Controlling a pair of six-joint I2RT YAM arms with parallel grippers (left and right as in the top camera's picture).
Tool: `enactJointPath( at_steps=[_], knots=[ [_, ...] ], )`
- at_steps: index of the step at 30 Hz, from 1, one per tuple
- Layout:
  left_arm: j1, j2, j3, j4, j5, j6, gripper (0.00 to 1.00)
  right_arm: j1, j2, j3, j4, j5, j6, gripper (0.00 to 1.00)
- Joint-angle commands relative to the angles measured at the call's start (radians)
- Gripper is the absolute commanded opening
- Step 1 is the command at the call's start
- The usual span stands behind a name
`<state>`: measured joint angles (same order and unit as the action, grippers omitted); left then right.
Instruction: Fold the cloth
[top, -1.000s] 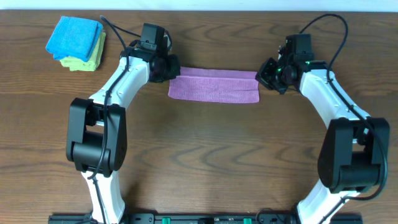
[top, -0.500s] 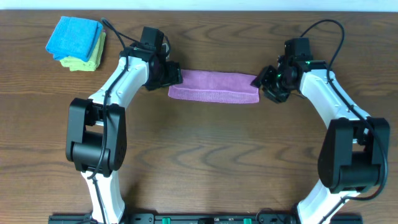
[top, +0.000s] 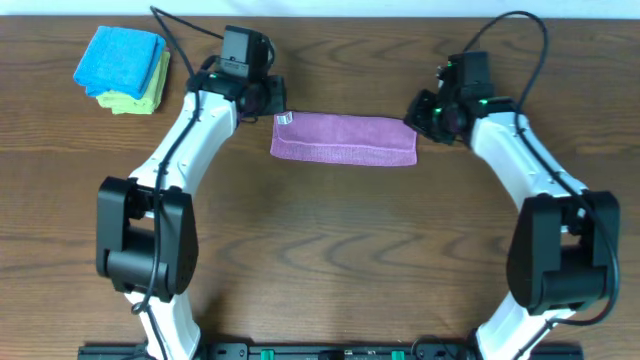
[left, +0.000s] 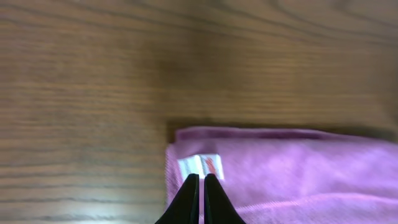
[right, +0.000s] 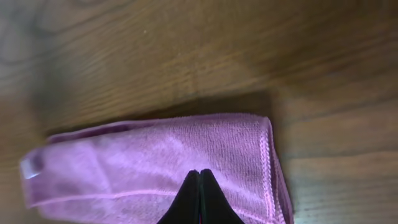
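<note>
the cloth (top: 345, 138), a fuzzy lilac microfibre, is laid as a long folded strip on the wood-grain table (top: 320, 240); a stitched hem is seen at one end; the left gripper (left: 199, 186) and right gripper (right: 199, 180) are pinched closed on nothing near its ends.

obstacle: blue-green stack (top: 122, 68) far-left | free: table (top: 320, 250) on near side of cloth (top: 345, 139)

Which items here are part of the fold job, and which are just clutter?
In the job:
- purple cloth, lying as a folded strip
- left gripper and right gripper, both shut, one near each end of it

Lying about:
- blue folded cloth, stacked on the yellow-green folded cloth, at the table far-left corner
</note>
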<state>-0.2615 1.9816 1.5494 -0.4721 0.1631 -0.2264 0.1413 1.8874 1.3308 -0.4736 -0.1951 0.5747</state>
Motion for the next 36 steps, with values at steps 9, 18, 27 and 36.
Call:
enactJointPath(
  at_steps=[9,18,27,36],
  knots=[
    [-0.080,0.134,0.007,0.039,-0.172,0.020,0.06,0.088,0.036,0.014,0.017,0.326,-0.030,0.02],
    [-0.086,0.157,0.005,-0.010,-0.171,0.009,0.06,0.090,0.158,0.014,0.017,0.245,-0.029,0.02],
    [-0.086,0.158,-0.053,-0.044,-0.170,-0.022,0.06,0.092,0.180,0.014,-0.066,0.212,-0.022,0.02],
    [-0.087,0.158,-0.167,0.106,-0.163,-0.063,0.06,0.109,0.180,0.014,-0.090,0.206,-0.022,0.01]
  ],
)
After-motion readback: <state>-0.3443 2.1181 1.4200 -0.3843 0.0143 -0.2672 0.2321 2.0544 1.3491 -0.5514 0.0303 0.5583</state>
